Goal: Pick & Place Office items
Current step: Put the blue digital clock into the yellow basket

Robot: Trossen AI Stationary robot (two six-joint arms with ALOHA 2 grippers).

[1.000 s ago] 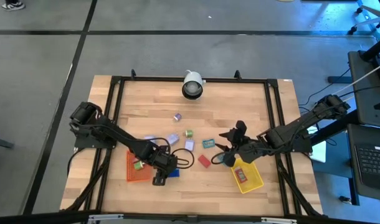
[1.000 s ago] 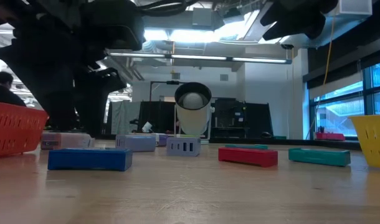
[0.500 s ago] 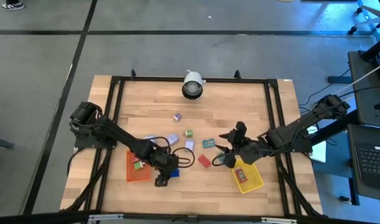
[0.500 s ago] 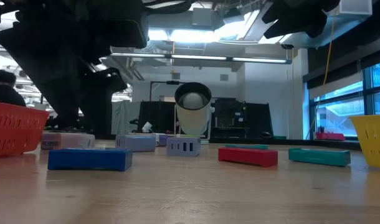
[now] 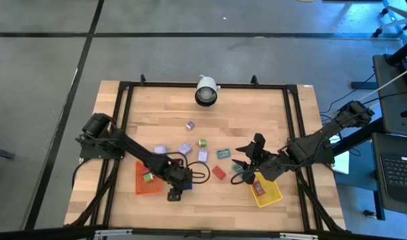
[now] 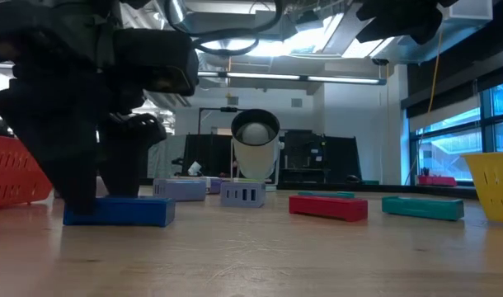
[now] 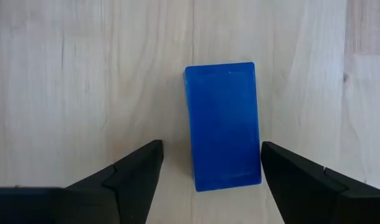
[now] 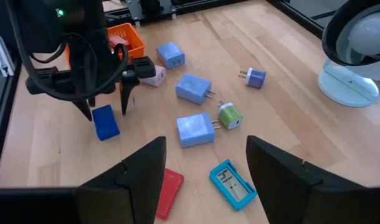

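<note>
Fingers (image 7: 134, 177) of your left gripper (image 7: 209, 180) had dropped since a second before, spread wide astride the flat blue rectangular block (image 7: 223, 126) lying on the worktop (image 7: 84, 74) beside the orange tray (image 5: 144, 180).

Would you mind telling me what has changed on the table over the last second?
The left gripper has come down over the blue block; its open jaws now straddle the block without closing on it. The right gripper has shifted slightly toward the yellow tray, jaws open and empty. The blue block, red block, teal block and orange tray lie as before.
</note>
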